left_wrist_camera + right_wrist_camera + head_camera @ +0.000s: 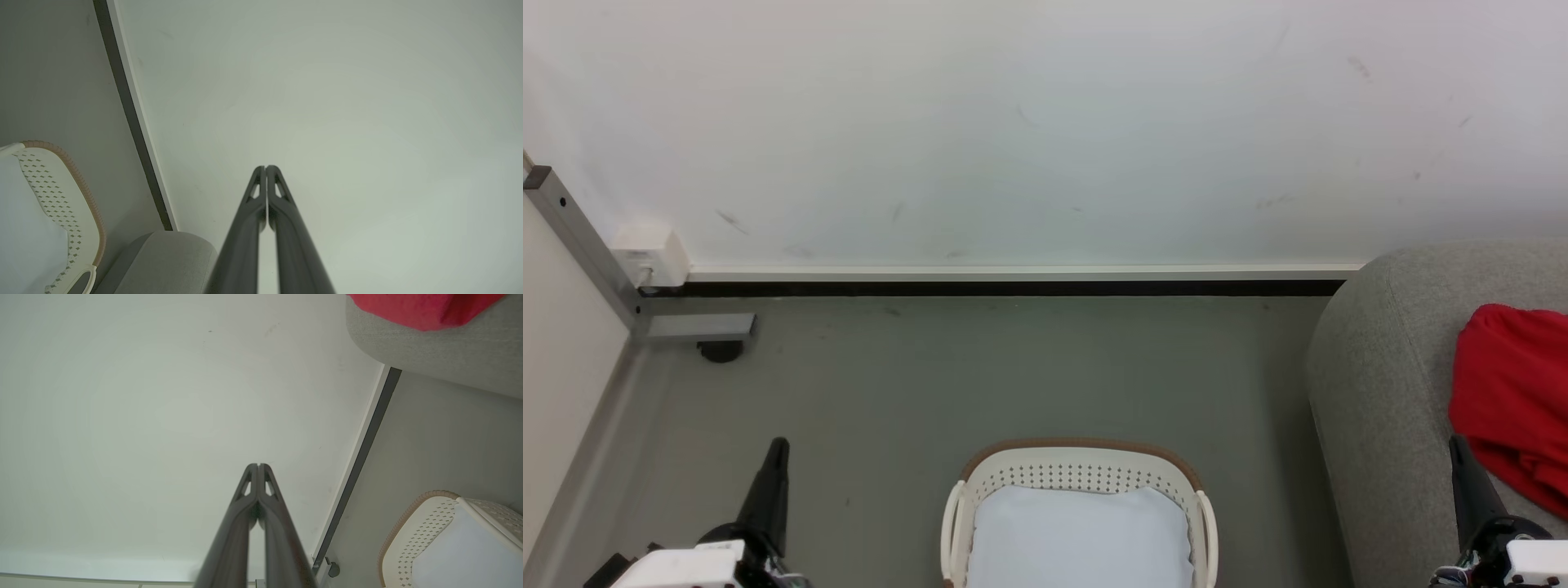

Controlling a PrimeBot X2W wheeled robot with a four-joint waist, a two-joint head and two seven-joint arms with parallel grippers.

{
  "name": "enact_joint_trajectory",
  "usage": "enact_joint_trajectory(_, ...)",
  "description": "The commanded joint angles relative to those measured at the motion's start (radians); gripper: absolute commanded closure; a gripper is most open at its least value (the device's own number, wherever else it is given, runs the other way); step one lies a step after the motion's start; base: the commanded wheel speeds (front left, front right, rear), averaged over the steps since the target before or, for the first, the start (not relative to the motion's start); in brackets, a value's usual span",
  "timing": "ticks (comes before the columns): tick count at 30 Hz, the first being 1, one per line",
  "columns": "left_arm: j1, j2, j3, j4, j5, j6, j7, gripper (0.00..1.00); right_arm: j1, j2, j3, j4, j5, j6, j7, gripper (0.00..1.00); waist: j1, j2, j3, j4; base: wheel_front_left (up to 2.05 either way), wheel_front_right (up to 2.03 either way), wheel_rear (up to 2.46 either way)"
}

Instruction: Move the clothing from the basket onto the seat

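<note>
Head view: red clothing lies on the grey seat at 3 o'clock; the basket at 6 o'clock holds a white liner. Left gripper at 7 o'clock and right gripper at 5 o'clock, fingers pressed together, gripping nothing

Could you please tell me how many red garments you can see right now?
1 red heap, lying on the grey seat at the right; it could hide a second garment in its folds. The basket, partly cut off, holds a white sheet.
</note>
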Motion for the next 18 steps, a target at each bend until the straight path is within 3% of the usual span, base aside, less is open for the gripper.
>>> enact_joint_trajectory(1, -0.009, 0.002, 0.005, -0.001, 0.006, -0.003, 0.002, 1.00, -0.012, -0.007, -0.003, -0.003, 0.002, -0.002, 0.003, 1.00, 0.0000, -0.0001, 0.000, 0.000, 0.00, 0.00, 0.00)
enact_joint_trajectory(18, -0.009, 0.000, 0.007, -0.001, 0.010, -0.004, 0.005, 1.00, -0.012, -0.007, -0.003, -0.003, 0.002, -0.002, 0.003, 1.00, 0.0000, -0.0001, 0.000, 0.000, 0.00, 0.00, 0.00)
